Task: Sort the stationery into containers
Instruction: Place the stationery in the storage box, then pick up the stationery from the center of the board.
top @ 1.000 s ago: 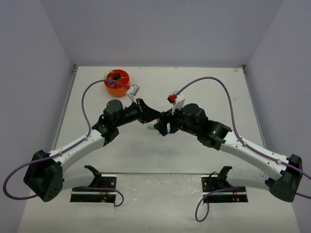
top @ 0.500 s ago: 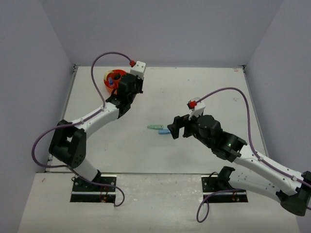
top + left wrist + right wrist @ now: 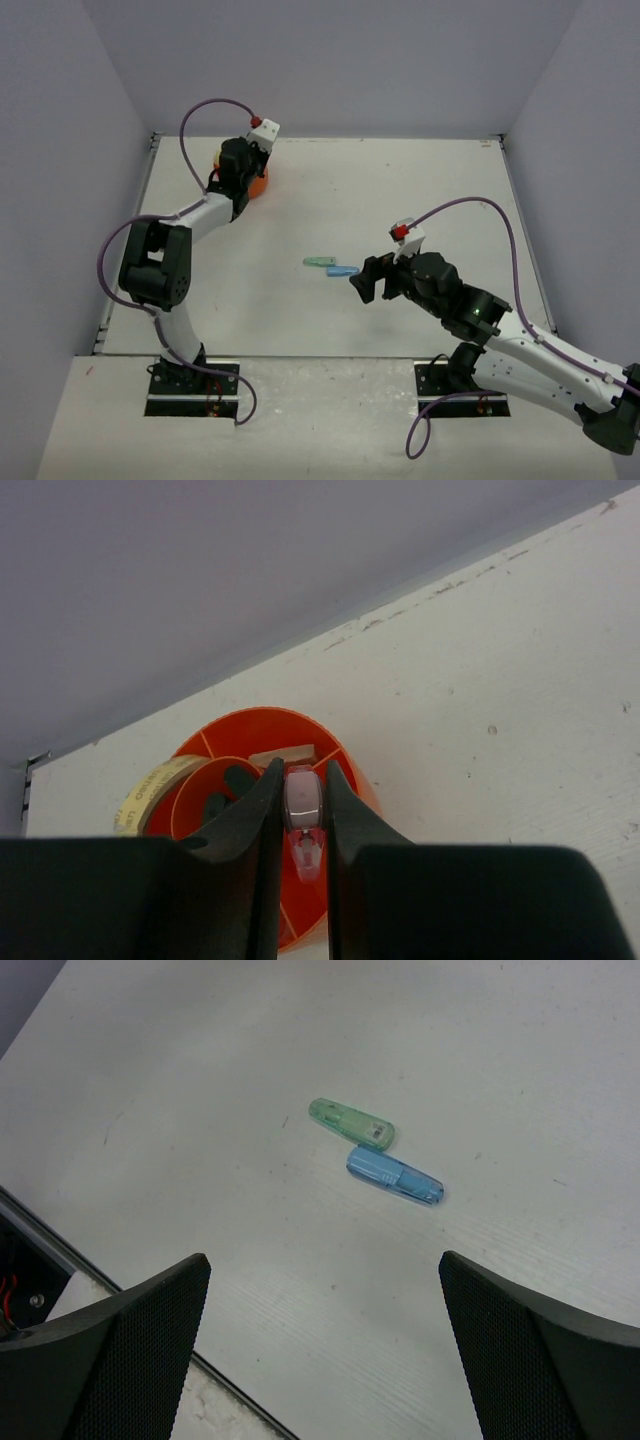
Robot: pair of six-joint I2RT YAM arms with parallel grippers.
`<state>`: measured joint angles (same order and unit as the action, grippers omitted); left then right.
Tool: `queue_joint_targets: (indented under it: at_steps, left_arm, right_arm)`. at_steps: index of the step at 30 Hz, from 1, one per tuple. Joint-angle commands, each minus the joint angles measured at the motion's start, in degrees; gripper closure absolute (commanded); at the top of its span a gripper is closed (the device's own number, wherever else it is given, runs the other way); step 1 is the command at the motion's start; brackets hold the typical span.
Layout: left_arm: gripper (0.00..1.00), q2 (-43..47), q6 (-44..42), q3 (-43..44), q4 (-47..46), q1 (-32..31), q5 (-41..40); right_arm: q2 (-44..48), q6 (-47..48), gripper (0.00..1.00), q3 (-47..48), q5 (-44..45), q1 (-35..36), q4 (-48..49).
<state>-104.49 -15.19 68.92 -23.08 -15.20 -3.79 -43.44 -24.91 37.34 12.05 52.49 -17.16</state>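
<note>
Now left gripper (image 3: 302, 778) clamps pink piece (image 3: 304, 800), seemingly over organiser (image 3: 240, 730); right gripper (image 3: 322, 1265) (jaws spread) nearest blue piece.

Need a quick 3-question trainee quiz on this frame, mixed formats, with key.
1. True or false: the right hand is open and holds nothing.
2. The left hand, at the orange organiser, grips: A) tan eraser, B) pink piece, C) highlighter.
3. What colours are the two pieces lying on the table in front of the right hand?

Key: 1 true. 2 B. 3 mint piece and blue piece.
</note>
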Motion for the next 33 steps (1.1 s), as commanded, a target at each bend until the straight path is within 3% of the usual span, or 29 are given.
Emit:
queue_joint_targets:
  at_steps: [1,6,7,8,9,11,13,17,23,26,28,30,33]
  left_arm:
    - [1.0,-2.1,-2.7,2.8,-4.4,0.0,2.8]
    - [0.98,-3.6,-3.1,2.1,-5.6,0.3,1.2]
    - [0.93,-3.7,-3.2,1.7,-5.9,0.6,1.0]
    - [0.83,-3.7,-3.1,1.1,-6.4,0.9,0.6]
    - [0.79,-3.7,-3.1,0.9,-6.6,1.0,0.5]
    - [0.46,-3.4,-2.5,0.4,-6.7,1.5,0.7]
    - [0.29,-2.5,-2.1,0.3,-6.6,1.7,1.1]
    - [0.14,2.3,1.5,2.3,-4.5,1.4,2.2]
    - [0.04,12.2,9.0,9.6,6.3,-1.0,-5.1]
    - [0.0,16.9,17.0,19.7,25.8,-2.0,-10.0]
    - [0.0,20.3,26.0,22.4,35.1,-2.0,-6.9]
    - [0.0,27.4,31.2,17.2,37.7,-2.1,-0.6]
    - [0.0,40.2,33.2,1.9,31.1,-2.6,5.8]
  right_arm:
    - [0.4,-0.6,0.01,1.0,-1.4,0.2,-0.1]
    - [-0.3,-0.4,0.01,1.7,-1.9,0.2,0.0]
    - [-0.6,-0.3,0.01,1.9,-1.9,0.2,-0.1]
    - [-1.0,-0.2,0.01,2.1,-2.0,0.2,-0.2]
    - [-1.1,-0.2,0.01,2.1,-2.0,0.2,-0.2]
    - [-1.9,-0.3,0.01,2.5,-2.2,0.1,-0.6]
    - [-3.3,0.0,0.01,2.9,-1.9,0.1,-0.8]
    - [-8.9,1.9,0.01,5.8,-1.8,-0.5,-2.3]
    - [-22.2,8.1,0.01,13.6,-5.1,-4.4,-7.3]
    - [-28.9,16.5,0.01,16.9,-4.0,-5.0,-7.7]
    - [-33.3,25.2,0.01,18.4,-4.3,-5.3,-7.6]
    - [-37.7,30.4,0.01,20.6,-7.9,-6.2,-9.1]
    - [-45.7,34.5,0.04,26.9,-13.5,-7.8,-15.4]
